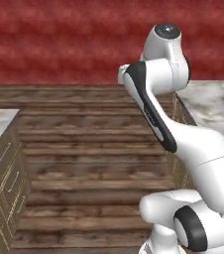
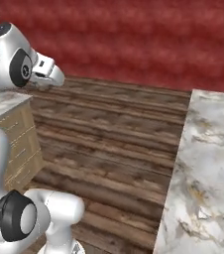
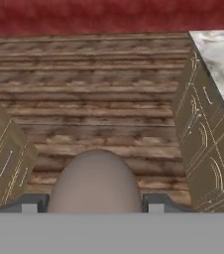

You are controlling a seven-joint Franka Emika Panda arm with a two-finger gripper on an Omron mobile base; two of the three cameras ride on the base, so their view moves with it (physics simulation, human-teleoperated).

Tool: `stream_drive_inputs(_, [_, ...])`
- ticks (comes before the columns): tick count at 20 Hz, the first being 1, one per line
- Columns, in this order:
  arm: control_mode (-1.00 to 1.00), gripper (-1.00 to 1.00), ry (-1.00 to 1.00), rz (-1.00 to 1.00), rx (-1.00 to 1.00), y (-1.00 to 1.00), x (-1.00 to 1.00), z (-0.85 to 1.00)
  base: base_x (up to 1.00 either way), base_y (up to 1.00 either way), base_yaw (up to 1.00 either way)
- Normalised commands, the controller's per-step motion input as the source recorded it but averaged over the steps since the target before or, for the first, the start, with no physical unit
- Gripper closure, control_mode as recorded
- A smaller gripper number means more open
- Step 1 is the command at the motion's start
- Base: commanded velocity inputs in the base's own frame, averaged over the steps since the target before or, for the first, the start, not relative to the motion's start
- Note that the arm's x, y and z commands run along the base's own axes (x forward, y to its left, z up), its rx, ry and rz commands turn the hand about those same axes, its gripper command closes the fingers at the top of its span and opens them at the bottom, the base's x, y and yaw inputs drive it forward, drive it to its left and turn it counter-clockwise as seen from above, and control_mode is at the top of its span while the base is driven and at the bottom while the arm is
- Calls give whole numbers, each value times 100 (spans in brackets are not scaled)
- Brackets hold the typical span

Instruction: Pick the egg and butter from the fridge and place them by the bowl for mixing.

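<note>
In the hand view, the brownish-tan egg point(image 3: 94, 179) sits rounded and close between the two dark fingertips point(image 3: 33, 203). My gripper point(image 3: 94, 204) is shut on it and holds it above the wooden floor. The white arm point(image 1: 156, 114) is folded up high in the left base view, and its hand end point(image 2: 45, 70) shows at the upper left of the right base view. The butter, the fridge and the bowl are out of view.
A marble-topped counter point(image 2: 208, 163) with brown cabinet fronts point(image 3: 203, 134) stands on the right. A lower cabinet with drawers point(image 1: 5, 173) stands on the left. Wooden floor point(image 1: 84, 149) runs between them to a red wall point(image 1: 59, 39).
</note>
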Motion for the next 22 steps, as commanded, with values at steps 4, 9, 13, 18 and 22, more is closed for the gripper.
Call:
stream_drive_inputs(4, [100, 100, 0, 0, 0, 0, 0, 0, 0, 0, -97])
stream_drive_inputs(9, [100, 100, 0, 0, 0, 0, 0, 0, 0, 0, -99])
stream_drive_inputs(13, [100, 100, 0, 0, 0, 0, 0, 0, 0, 0, -95])
stream_drive_inputs(18, [100, 100, 0, 0, 0, 0, 0, 0, 0, 0, -86])
stream_drive_inputs(22, [100, 100, 0, 0, 0, 0, 0, 0, 0, -2, -78])
